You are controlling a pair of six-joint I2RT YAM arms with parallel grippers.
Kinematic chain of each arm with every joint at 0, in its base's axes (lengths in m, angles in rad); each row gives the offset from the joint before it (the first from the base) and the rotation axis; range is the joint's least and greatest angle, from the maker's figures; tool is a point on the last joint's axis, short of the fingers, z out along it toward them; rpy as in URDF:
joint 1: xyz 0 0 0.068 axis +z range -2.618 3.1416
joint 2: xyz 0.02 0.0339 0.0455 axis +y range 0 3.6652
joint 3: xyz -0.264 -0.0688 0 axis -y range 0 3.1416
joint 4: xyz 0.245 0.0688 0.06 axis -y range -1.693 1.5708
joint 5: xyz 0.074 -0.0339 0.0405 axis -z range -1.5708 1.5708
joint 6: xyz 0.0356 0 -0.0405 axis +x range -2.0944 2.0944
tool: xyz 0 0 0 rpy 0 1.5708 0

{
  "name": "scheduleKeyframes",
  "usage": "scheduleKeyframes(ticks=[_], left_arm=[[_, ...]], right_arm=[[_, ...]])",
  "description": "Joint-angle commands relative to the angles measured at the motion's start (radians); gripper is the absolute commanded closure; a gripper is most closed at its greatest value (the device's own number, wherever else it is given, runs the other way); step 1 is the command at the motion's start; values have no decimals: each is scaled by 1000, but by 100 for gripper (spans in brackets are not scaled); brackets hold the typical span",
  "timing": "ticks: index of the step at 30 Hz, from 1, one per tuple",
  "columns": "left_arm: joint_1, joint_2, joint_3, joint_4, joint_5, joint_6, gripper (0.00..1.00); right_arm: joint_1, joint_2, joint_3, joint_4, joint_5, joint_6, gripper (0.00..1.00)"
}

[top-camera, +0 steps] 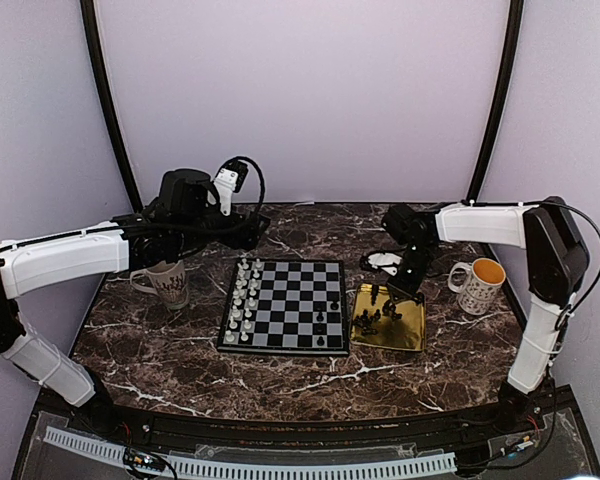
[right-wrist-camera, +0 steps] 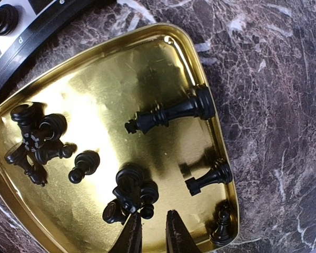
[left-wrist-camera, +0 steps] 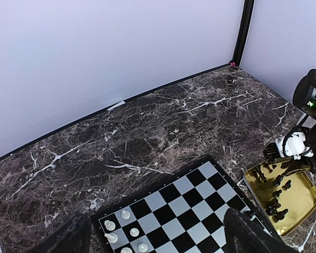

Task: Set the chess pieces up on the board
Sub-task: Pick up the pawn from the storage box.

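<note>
The board (top-camera: 285,300) lies mid-table. Pale pieces (top-camera: 243,300) fill its two left columns, and four black pieces (top-camera: 323,325) stand near its right edge. Several black chess pieces (right-wrist-camera: 129,192) lie and stand in the gold tray (right-wrist-camera: 121,79), right of the board (right-wrist-camera: 37,37). My right gripper (right-wrist-camera: 154,232) hovers low over the tray, slightly open and empty, with a small pawn (right-wrist-camera: 146,208) just off its left fingertip. My left gripper (left-wrist-camera: 158,247) is open and empty above the board's far side (left-wrist-camera: 174,208).
A patterned mug (top-camera: 168,283) stands left of the board. A white mug with an orange inside (top-camera: 478,285) stands right of the tray (top-camera: 405,335). Purple walls close the back and sides.
</note>
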Motion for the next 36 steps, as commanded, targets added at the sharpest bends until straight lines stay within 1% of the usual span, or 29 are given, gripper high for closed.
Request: scheduleKeyframes(ticks=[1, 9, 13, 15, 17, 23, 27, 29, 31, 34, 36], left_arm=[[-3, -2, -2, 2, 8, -5, 10], [-3, 3, -1, 0, 15, -6, 10], [-2, 4, 0, -1, 14, -5, 10], [-2, 5, 1, -2, 15, -5, 10], [-2, 6, 2, -2, 19, -4, 10], [-2, 7, 5, -6, 28, -8, 11], [-2, 10, 4, -5, 28, -9, 11], [-3, 12, 6, -7, 20, 0, 11], [-3, 6, 16, -18, -21, 27, 11], [0, -27, 11, -8, -116, 79, 10], [2, -54, -10, 22, -152, 101, 8]], right_arm=[[-8, 24, -22, 25, -8, 3, 83], [-9, 51, -10, 32, -38, 5, 83], [-9, 55, -1, 26, -47, 5, 91], [-9, 40, -1, 15, -47, 3, 95], [-13, 17, -4, 4, -40, 1, 97], [-19, -75, 1, -52, 2, 0, 97], [-16, -118, 16, -72, -84, -29, 97], [0, -124, 19, -66, -126, -44, 96], [35, -111, 46, -68, -126, -49, 96], [106, -71, 126, -92, -112, -57, 96], [157, -33, 193, -108, -100, -62, 96]])
